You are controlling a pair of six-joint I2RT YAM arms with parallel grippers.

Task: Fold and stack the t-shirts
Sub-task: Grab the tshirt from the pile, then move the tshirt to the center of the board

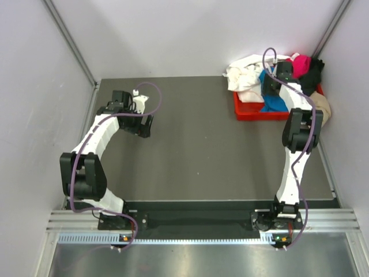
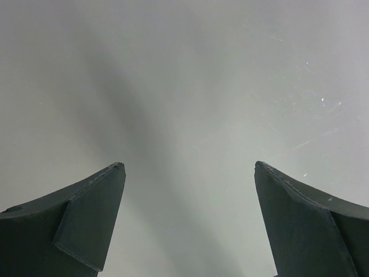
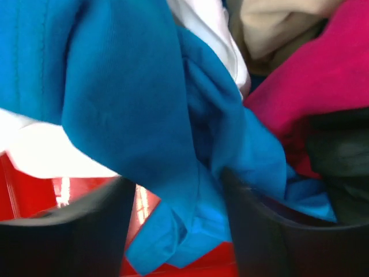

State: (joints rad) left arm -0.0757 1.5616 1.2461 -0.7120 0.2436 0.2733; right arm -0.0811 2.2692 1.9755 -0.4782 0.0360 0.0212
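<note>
The t-shirts lie heaped in and over the red tray at the back right: bright blue, white, magenta, black and tan. My right gripper is down in the heap. In the right wrist view it is open, its jaws on either side of a hanging fold of the blue t-shirt, with white, tan, magenta and black cloth behind. My left gripper is open and empty over the bare grey table.
The red tray floor shows under the blue cloth. White walls close in the table on the left, back and right. The grey tabletop stretches between the two arms.
</note>
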